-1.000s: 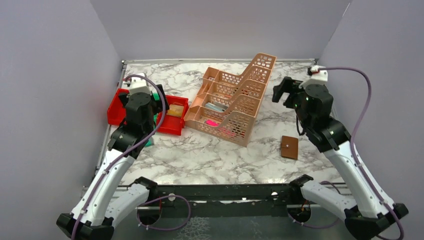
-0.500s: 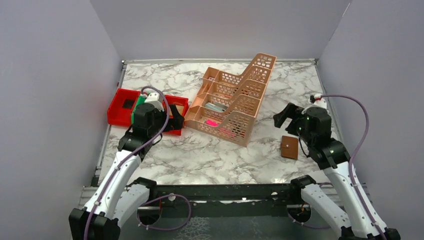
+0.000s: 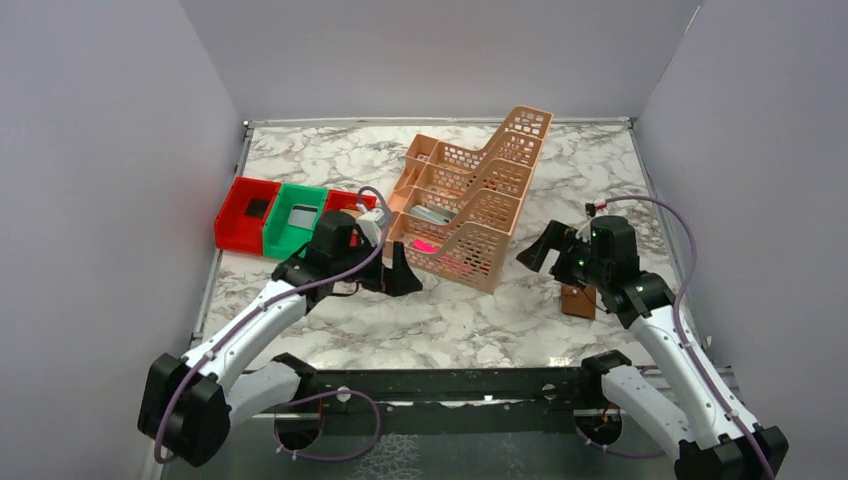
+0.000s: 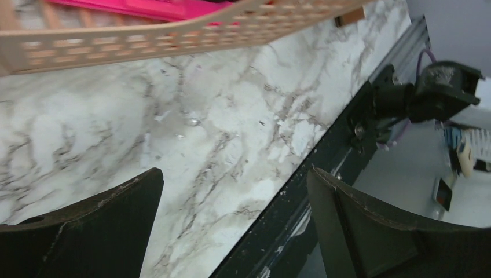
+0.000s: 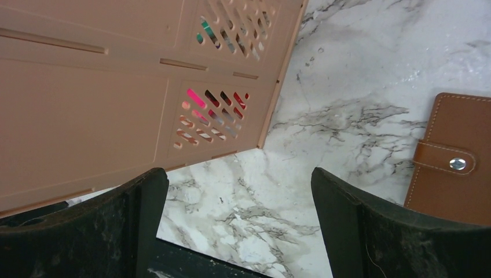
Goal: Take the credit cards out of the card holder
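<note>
Small brown leather card holder [image 5: 457, 191] lies snapped shut, flat on the marble bench [image 3: 400, 320], just beside the right claw [image 5: 236, 179]. That one and the left claw [image 4: 234, 174] are both spread wide, empty. Looks light and slidy, so I'd pin it and grab the snap tab.

Peach perforated tiered desk organiser [image 3: 465, 205] mid-way across marble tabletop [image 3: 340, 160], pink item [image 3: 425, 245] in a lower tier; left of it, red bin [image 3: 250, 212] touching green bin [image 3: 296, 218].

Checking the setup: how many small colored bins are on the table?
3: a red bin at the far left, a green bin beside it, and a second red bin next along, partly hidden by the left arm.
</note>
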`<action>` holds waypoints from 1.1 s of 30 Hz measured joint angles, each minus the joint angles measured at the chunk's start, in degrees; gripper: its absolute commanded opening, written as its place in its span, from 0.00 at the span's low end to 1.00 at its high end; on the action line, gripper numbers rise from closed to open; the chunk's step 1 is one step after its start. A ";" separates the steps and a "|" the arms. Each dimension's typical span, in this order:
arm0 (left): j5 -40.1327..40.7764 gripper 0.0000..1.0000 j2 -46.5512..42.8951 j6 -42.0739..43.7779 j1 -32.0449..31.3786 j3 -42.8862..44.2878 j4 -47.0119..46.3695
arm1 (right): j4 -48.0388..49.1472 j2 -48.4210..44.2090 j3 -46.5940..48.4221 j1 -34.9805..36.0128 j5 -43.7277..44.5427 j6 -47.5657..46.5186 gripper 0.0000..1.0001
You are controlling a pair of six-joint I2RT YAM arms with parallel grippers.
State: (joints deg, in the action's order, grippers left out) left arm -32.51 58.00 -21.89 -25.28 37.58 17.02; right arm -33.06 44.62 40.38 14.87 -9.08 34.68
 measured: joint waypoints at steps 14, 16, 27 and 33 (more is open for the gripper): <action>3.45 0.97 20.22 -3.30 -22.18 12.15 -15.08 | -3.23 -2.29 -2.12 -0.26 3.37 6.32 0.99; 5.25 0.97 22.60 -3.85 -22.77 13.60 -17.53 | -4.42 -3.13 -2.10 -0.33 4.66 6.73 0.99; 11.13 0.97 32.68 -4.07 -23.93 22.64 -22.14 | -8.83 -6.73 -1.33 -0.33 7.85 6.82 0.99; 12.04 0.98 39.91 -2.36 -23.91 31.87 -22.01 | -9.79 -6.78 -0.11 -0.33 7.85 6.25 1.00</action>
State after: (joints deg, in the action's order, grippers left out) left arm -20.47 97.91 -24.25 -49.19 69.45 -4.99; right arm -42.85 37.85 40.27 14.55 -1.23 40.93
